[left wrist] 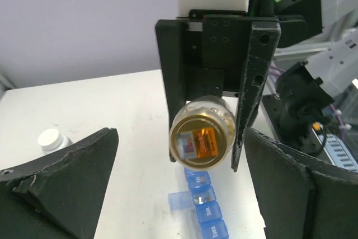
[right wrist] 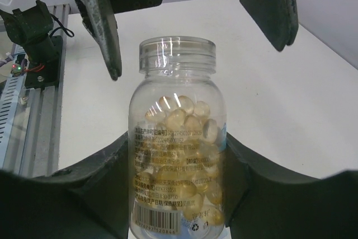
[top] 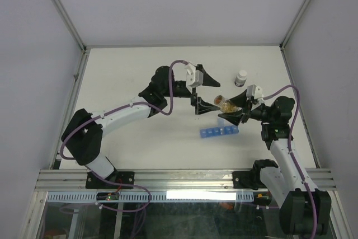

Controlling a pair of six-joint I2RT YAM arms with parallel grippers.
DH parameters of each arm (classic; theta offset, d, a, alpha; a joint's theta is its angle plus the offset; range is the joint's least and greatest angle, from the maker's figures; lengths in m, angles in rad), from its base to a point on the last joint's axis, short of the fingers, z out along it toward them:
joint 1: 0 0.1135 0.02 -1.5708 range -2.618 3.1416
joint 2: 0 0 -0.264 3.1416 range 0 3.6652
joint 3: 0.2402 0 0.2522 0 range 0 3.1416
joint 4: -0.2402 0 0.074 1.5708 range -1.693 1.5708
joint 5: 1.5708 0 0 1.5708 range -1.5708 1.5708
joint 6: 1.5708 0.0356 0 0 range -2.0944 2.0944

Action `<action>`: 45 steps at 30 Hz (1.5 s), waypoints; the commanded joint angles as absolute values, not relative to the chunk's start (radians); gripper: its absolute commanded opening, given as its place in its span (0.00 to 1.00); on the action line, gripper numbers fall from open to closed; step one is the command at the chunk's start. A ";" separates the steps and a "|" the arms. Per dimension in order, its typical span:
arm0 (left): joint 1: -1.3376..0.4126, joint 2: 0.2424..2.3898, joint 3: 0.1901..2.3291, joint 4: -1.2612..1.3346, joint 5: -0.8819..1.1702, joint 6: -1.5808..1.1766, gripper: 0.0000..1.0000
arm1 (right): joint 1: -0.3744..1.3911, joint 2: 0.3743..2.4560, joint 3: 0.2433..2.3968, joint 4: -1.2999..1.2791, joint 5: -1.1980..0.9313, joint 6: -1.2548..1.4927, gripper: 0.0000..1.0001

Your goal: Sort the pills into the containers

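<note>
overhead view of a white bench (top: 140, 82) with two robot arms meeting at centre right of the frame. the right end effector (top: 237, 108) is clamped on a clear, uncapped bottle (right wrist: 178, 138), gripping its lower body from both sides. the bottle is partly filled with pale golden pills (right wrist: 184, 121).

the left end effector (top: 215, 93) is spread wide and holds nothing. in the right wrist view the bottle fills the centre, its open mouth toward the top of the frame. there the left end effector's two fingers (right wrist: 103, 26) stand to either side beyond the mouth, apart from it.

in the left wrist view the bottle appears end-on at centre. the blue pill organizer (left wrist: 202, 205) sits lower in the frame, with one small lid (left wrist: 178, 200) flipped open to its left. overhead, the organizer lies on the bench just below the held bottle.

a small white-capped bottle (top: 241, 78) stands toward the upper right, apart from both end effectors.
</note>
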State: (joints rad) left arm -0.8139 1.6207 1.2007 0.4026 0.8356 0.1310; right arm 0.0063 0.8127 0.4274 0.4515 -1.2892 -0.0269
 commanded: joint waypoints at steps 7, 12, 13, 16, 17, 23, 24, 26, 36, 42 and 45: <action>-0.700 1.379 0.939 0.959 0.661 -0.531 0.99 | 0.008 0.789 0.459 0.507 -1.304 -0.009 0.00; -0.742 1.268 0.830 0.746 0.460 -0.685 0.93 | 0.005 0.794 0.460 0.502 -1.306 -0.010 0.00; -0.782 1.238 0.833 0.620 0.358 -0.635 0.92 | 0.003 0.795 0.460 0.501 -1.304 -0.011 0.00; -0.916 1.206 0.890 0.353 0.075 -0.504 0.91 | 0.004 0.798 0.460 0.499 -1.306 -0.012 0.00; -0.935 1.212 0.908 0.307 0.048 -0.501 0.90 | 0.004 0.800 0.461 0.499 -1.306 -0.012 0.00; -0.998 1.295 1.010 0.209 0.022 -0.510 0.81 | 0.004 0.802 0.460 0.496 -1.306 -0.015 0.00; -1.004 1.310 1.024 0.209 0.031 -0.517 0.80 | 0.004 0.801 0.460 0.495 -1.306 -0.014 0.00; -1.009 1.335 1.042 0.213 0.045 -0.525 0.79 | 0.004 0.801 0.461 0.494 -1.307 -0.014 0.00; -1.017 1.408 1.096 0.254 0.109 -0.544 0.65 | 0.004 0.802 0.461 0.495 -1.307 -0.014 0.00; -1.017 1.422 1.118 0.266 0.122 -0.543 0.63 | 0.005 0.801 0.460 0.496 -1.308 -0.014 0.00; -1.017 1.437 1.132 0.268 0.139 -0.543 0.60 | 0.004 0.801 0.460 0.496 -1.309 -0.014 0.00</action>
